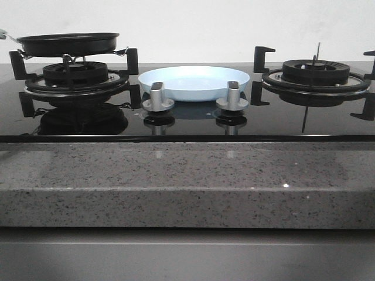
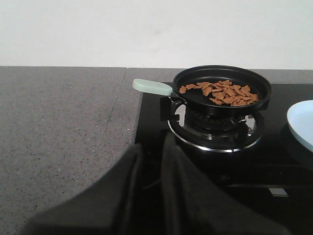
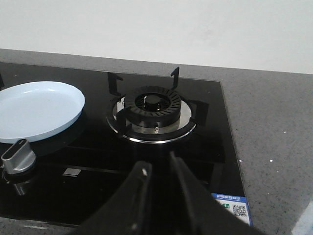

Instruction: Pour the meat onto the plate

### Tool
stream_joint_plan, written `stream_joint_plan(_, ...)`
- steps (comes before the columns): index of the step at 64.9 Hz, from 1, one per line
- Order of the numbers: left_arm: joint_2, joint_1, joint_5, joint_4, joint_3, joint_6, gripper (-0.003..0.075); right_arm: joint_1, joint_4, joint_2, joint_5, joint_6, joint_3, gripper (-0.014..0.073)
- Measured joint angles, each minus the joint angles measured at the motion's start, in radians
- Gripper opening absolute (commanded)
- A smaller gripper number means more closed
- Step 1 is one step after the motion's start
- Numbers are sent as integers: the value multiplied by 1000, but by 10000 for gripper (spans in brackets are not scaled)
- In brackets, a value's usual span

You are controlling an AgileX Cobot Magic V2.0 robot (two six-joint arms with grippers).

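Observation:
The meat [image 2: 220, 92], a heap of small orange-brown pieces, lies in a black frying pan [image 2: 222, 90] on the left burner. The pan's pale green handle [image 2: 152, 87] points away from the plate. In the front view the pan [image 1: 67, 44] shows side-on and the meat is hidden. The pale blue plate [image 1: 193, 82] sits empty on the glass hob between the burners, and its rim [image 2: 302, 122] shows beside the pan. My left gripper [image 2: 152, 144] hovers short of the pan handle, shut and empty. My right gripper [image 3: 160, 159] hangs before the right burner, shut and empty, with the plate [image 3: 36, 110] off to its side.
Two silver knobs [image 1: 158, 96] [image 1: 233, 95] stand in front of the plate. The right burner [image 1: 316, 73] has raised black pan supports and nothing on it. A speckled grey stone counter [image 1: 176, 175] surrounds the hob. A blue sticker [image 3: 232, 205] marks the hob's corner.

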Motion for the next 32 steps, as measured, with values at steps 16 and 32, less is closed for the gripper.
stream_joint_plan(16,0,0,0,0,0,0,647,0,0,0,0,0,-1,518)
stream_joint_plan(32,0,0,0,0,0,0,596,0,3,0,-6,0,-1,518)
